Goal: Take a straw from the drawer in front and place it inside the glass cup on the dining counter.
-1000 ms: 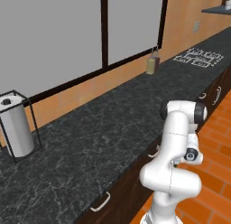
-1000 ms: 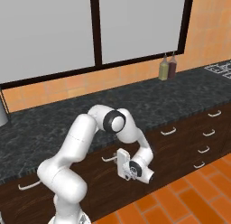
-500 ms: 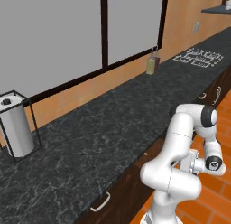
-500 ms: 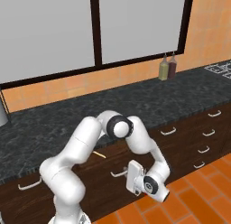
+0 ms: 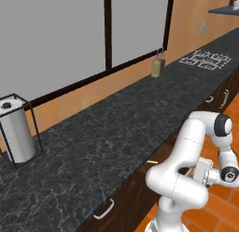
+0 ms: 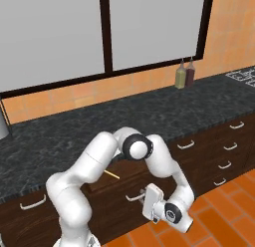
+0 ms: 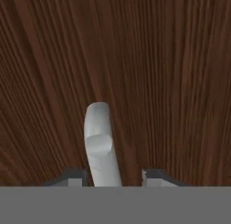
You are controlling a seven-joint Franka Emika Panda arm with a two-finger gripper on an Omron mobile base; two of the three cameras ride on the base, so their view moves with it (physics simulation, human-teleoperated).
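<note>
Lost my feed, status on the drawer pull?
End effector straddling drawer handle, fingers not clamped. Drawer pulled partly out, straw showing inside. Nothing in the way.

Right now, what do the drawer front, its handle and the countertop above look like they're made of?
The drawer front looks like dark brown wood, matte, with fine straight grain lines. Its handle seems to be metal, a smooth silver-grey curved bar with a soft sheen. The countertop looks like polished black granite, speckled with pale veins, though it could be laminate.

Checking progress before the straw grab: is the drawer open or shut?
Partly open: the drawer juts from the cabinets, showing the straw inside.
</note>
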